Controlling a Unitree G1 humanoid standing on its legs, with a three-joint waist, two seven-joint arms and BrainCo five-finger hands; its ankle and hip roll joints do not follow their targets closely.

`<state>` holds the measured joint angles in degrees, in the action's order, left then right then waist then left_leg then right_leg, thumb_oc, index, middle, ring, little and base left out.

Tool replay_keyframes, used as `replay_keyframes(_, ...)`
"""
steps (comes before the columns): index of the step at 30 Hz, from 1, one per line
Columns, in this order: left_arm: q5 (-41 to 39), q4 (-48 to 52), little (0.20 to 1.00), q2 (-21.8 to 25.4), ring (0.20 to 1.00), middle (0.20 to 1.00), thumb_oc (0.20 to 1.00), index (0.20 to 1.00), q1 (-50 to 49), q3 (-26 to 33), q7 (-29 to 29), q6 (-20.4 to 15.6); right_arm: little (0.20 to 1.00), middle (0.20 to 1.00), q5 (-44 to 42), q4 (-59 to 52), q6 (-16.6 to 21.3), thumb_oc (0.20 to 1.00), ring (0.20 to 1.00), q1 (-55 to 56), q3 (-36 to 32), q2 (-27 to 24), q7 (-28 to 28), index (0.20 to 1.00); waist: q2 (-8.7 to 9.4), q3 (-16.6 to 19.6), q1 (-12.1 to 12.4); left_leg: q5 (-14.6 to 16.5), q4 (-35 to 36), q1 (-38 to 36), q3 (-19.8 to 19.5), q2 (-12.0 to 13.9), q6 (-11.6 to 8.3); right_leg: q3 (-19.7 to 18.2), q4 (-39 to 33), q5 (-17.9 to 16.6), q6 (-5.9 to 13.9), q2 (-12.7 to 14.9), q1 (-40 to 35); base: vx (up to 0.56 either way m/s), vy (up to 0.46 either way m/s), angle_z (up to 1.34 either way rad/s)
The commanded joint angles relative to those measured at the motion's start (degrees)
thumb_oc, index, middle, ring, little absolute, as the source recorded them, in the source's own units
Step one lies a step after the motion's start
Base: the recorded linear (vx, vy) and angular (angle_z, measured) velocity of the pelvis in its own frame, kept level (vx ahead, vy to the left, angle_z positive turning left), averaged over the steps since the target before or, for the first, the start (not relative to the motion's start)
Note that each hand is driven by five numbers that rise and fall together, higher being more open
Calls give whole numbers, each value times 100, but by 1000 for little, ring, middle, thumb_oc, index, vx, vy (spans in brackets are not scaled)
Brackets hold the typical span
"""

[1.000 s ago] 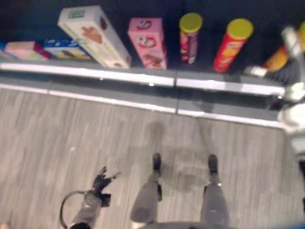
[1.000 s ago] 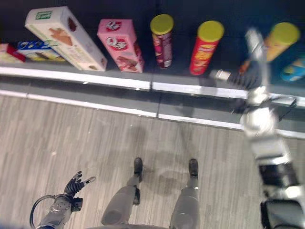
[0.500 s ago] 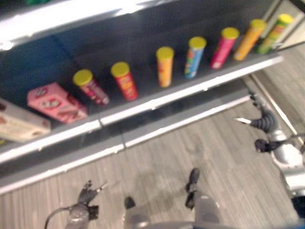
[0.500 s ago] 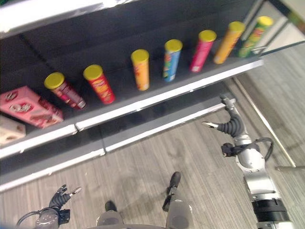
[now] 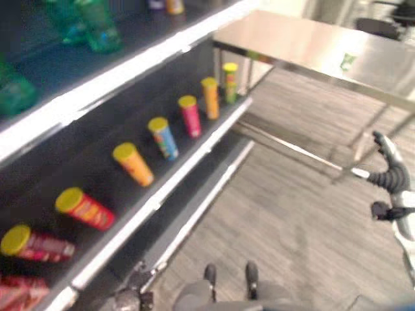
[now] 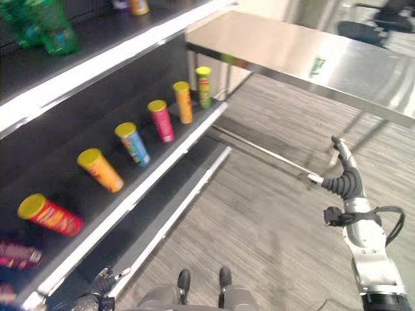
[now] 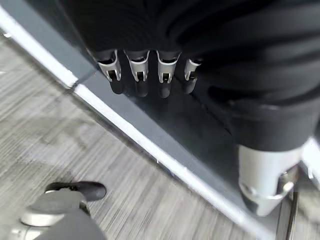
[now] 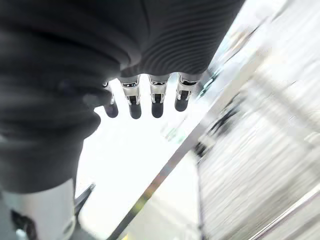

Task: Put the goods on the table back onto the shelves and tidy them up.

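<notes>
A row of snack tubes stands on the low shelf (image 6: 139, 194): a red tube (image 6: 48, 215), an orange tube (image 6: 100, 170), a blue tube (image 6: 133, 143), a pink tube (image 6: 160, 120), another orange tube (image 6: 183, 102) and a green tube (image 6: 203, 87). A steel table (image 6: 363, 78) stands beyond the shelf's far end, with a small green item (image 6: 317, 65) on it, too small to identify. My right hand (image 6: 343, 178) hangs over the floor at the right, fingers (image 8: 155, 97) straight and holding nothing. My left hand (image 6: 100, 285) is low beside the shelf base, its fingers (image 7: 139, 75) straight and empty.
Green bottles (image 6: 45, 26) stand on the upper shelf (image 6: 97, 71). A dark base ledge (image 7: 165, 125) with a pale strip runs along the foot of the shelves. Grey plank floor (image 6: 259, 220) stretches between the shelves and the table.
The camera has swung to the right: most of the boxes have left the picture, and the far tubes and the steel table have come in. Both hands stay empty.
</notes>
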<state>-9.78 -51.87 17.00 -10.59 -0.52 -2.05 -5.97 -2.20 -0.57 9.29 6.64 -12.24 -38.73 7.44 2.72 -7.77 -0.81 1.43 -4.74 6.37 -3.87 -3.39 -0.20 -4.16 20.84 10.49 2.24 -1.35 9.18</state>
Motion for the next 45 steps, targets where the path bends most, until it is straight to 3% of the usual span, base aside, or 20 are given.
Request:
replay_keyframes(1,219,-193,1000,-3,1000,1000,1000,1000,301,-94,36,-76,1000,1000,71,-287,297,1000,1000,-533,-295,-268,302,1000,-244,-189,269,-685,696,305,-601,-288,-236,-699,-1978,-416,158,-356,-1348,247,71,-117)
replay_keyframes(8,124,-269,1000,-45,1000,1000,1000,1000,331,-12,-23,-16,1000,1000,64,213,96,1000,1000,-655,-67,-8,294,1000,-166,40,350,-486,822,-208,8,-51,-13,-742,-1066,-152,439,-3,-1274,257,81,-68)
replay_keyframes(10,54,-136,1000,3,1000,1000,1000,1000,340,-13,-20,31,1000,1000,95,210,44,1000,1000,-712,-33,87,279,1000,-169,-70,315,-315,810,-489,95,86,110,-429,210,-646,736,254,-748,226,-7,-66)
replay_keyframes(14,47,13,1000,90,1000,1000,1000,1000,341,-13,-36,39,1000,1000,117,233,33,1000,1000,-688,-21,172,290,1000,-206,-164,308,-186,803,-688,40,160,158,-78,755,-817,660,610,-358,133,9,-16)
replay_keyframes(16,22,69,1000,139,1000,1000,1000,1000,352,-2,-33,32,1000,1000,96,292,36,1000,1000,-708,4,168,283,1000,-189,-160,349,-59,796,-752,83,206,134,298,281,-828,617,917,-283,165,-42,-20)
replay_keyframes(18,30,72,1000,141,1000,1000,1000,1000,375,-36,-15,6,1000,1000,107,297,17,1000,1000,-616,-114,86,240,1000,-162,-131,258,123,866,-946,21,196,100,418,-439,-744,610,804,-86,332,-74,-48)
replay_keyframes(23,22,176,1000,115,1000,1000,1000,1000,446,-62,-51,-27,1000,1000,34,185,56,1000,1000,-432,-383,23,375,1000,-153,-277,-53,609,966,-1607,-193,213,-54,929,-2144,-1417,885,610,519,411,-111,-19)
replay_keyframes(25,29,266,1000,111,1000,1000,1000,1000,407,34,-67,-26,1000,1000,37,105,58,1000,1000,-396,-400,-4,383,1000,-119,-255,-152,948,974,-2078,-171,282,-173,1519,-2540,-1658,989,606,756,530,-196,35)
replay_keyframes(28,50,263,1000,95,1000,1000,1000,1000,374,39,-45,-26,1000,1000,35,52,60,1000,1000,-303,-511,-91,373,1000,-94,-182,-255,1073,974,-2317,-312,390,-242,1509,-2436,-1849,968,656,724,380,-182,-8)
replay_keyframes(32,129,134,1000,48,1000,1000,1000,1000,425,-102,9,-21,1000,1000,-27,-105,75,1000,1000,-135,-806,-291,290,1000,-285,70,-418,592,347,-2249,-523,879,-573,1481,-2340,-1886,743,581,437,526,-381,63)
replay_keyframes(33,42,35,1000,29,1000,1000,1000,1000,429,-58,18,-12,1000,1000,-82,-120,93,1000,1000,-189,-797,-409,265,1000,-398,60,-364,-143,-561,-1987,-429,1012,-831,1534,-2269,-1686,602,496,174,203,-141,67)
replay_keyframes(34,42,33,1000,30,1000,1000,1000,1000,434,-57,18,-13,1000,1000,-84,-117,94,1000,1000,-194,-797,-409,265,1000,-371,69,-382,-166,-566,-1954,-452,979,-828,1541,-2271,-1699,605,533,193,486,-361,40)
replay_keyframes(35,-23,22,1000,39,1000,1000,1000,1000,318,10,57,-4,1000,1000,-224,-152,125,1000,1000,-327,-759,-502,211,1000,-363,67,-299,-762,-1702,-1621,-138,1100,-862,1518,-2330,-1422,372,397,-225,248,-223,34)
replay_keyframes(37,-69,35,1000,33,1000,1000,1000,1000,276,55,62,18,1000,1000,-279,-168,126,1000,1000,-381,-745,-529,226,1000,-261,27,-232,-963,-2414,-1308,-6,1093,-828,1481,-2372,-1343,271,414,-421,343,-352,11)
replay_keyframes(39,-96,7,1000,11,1000,1000,1000,1000,186,166,54,60,1000,1000,-275,-23,82,1000,1000,-598,-610,-638,294,1000,-139,-74,-42,-938,-3180,-880,367,1168,-610,1383,-2482,-1166,134,397,-805,448,-373,-28)
replay_keyframes(40,-138,-10,1000,-64,1000,1000,1000,1000,103,117,115,66,1000,1000,-326,46,12,1000,1000,-811,-428,-799,253,1000,-131,-202,252,-306,-3077,-139,544,860,-451,1151,-2520,-967,158,393,-1167,297,-131,-37)
replay_keyframes(41,-137,-10,1000,-64,1000,1000,1000,1000,106,119,115,66,1000,1000,-327,49,13,1000,1000,-817,-426,-800,253,1000,-115,-194,250,-329,-3059,-128,551,841,-445,1149,-2521,-975,162,413,-1150,519,-152,-24)
replay_keyframes(43,-71,-54,1000,-93,1000,1000,1000,1000,75,33,150,67,1000,1000,-364,58,34,1000,1000,-922,-361,-876,228,1000,-137,-223,381,-137,-2170,109,613,721,-385,1092,-2517,-861,222,463,-1316,337,-23,-22)
replay_keyframes(44,1,-142,1000,-115,1000,1000,1000,1000,57,-78,172,62,1000,1000,-434,149,76,1000,1000,-1125,-218,-949,254,1000,-210,-262,553,-149,-926,369,534,529,-392,1073,-2535,-688,271,376,-1560,249,-21,-33)
replay_keyframes(45,2,-144,1000,-119,1000,1000,1000,1000,60,-74,171,60,1000,1000,-436,158,80,1000,1000,-1136,-210,-953,255,1000,-198,-259,545,-202,-851,344,538,512,-390,1075,-2534,-693,272,392,-1551,368,-19,-2)
